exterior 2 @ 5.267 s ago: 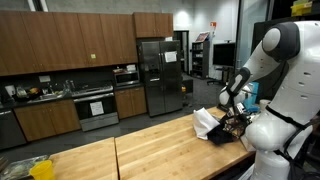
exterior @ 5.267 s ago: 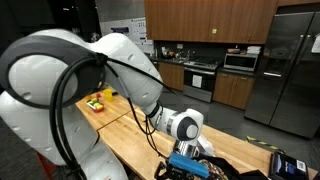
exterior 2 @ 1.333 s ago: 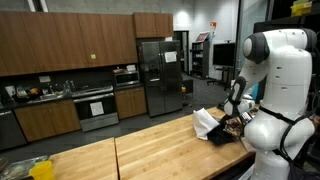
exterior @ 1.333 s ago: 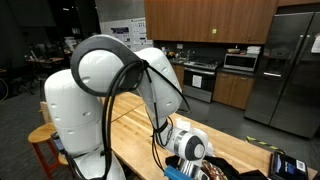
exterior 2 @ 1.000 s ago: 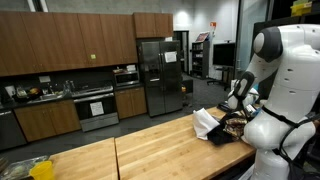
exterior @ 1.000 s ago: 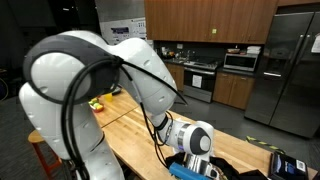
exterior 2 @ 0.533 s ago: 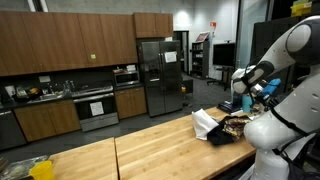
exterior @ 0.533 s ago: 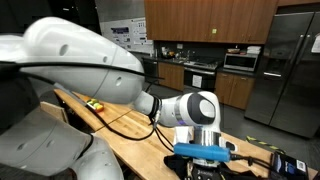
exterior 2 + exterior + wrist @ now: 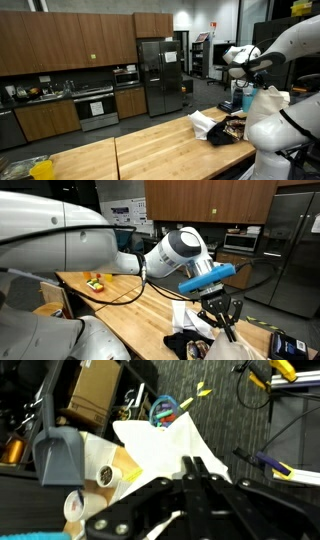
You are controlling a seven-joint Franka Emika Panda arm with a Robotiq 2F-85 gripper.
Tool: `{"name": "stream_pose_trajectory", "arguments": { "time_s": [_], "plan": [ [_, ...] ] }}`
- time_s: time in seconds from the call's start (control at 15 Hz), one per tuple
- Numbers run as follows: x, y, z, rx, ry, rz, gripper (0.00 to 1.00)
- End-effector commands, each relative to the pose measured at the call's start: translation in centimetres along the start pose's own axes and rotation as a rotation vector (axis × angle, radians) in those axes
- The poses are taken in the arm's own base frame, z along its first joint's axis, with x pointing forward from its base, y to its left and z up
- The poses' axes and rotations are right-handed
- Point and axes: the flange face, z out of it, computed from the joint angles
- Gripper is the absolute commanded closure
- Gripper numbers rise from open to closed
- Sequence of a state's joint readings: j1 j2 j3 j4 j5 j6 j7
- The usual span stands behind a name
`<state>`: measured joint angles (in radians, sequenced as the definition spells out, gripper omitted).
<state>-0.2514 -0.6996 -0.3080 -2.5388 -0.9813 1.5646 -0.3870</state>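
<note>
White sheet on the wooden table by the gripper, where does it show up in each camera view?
In an exterior view: the white sheet lies low, right of centre, just left of the gripper's fingers.
In an exterior view: it sits at the table's right end, beside a dark pile.
Wrist view: it doesn't show; the cream bag fills the centre, under the fingertips.
Shared landmark: the shut gripper at the top of the cream bag; the wooden table shows in both exterior views.

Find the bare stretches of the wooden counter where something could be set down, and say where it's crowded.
The wooden counter lies bare between the yellow items at one end and the white cloth. Crowded: the dark clutter beside the cloth.
</note>
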Motion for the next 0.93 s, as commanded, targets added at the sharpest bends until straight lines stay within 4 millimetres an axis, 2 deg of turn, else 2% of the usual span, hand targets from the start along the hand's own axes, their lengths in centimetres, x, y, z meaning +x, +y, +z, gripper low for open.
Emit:
{"name": "stream_pose_trajectory", "arguments": {
  "time_s": [0.0, 0.2, 0.33, 0.53, 0.87],
  "plan": [
    [2.9, 2.5, -5.5, -0.125, 0.128, -0.107, 0.99],
    [6.7, 3.7, -9.4, -0.211, 0.286, -0.206, 0.99],
    [9.6, 3.8, -11.5, -0.254, 0.390, -0.282, 0.99],
    [13.4, 2.0, -13.9, -0.296, 0.503, -0.428, 0.99],
    [16.7, -2.8, -13.4, -0.189, 0.673, -0.653, 0.99]
  ]
}}
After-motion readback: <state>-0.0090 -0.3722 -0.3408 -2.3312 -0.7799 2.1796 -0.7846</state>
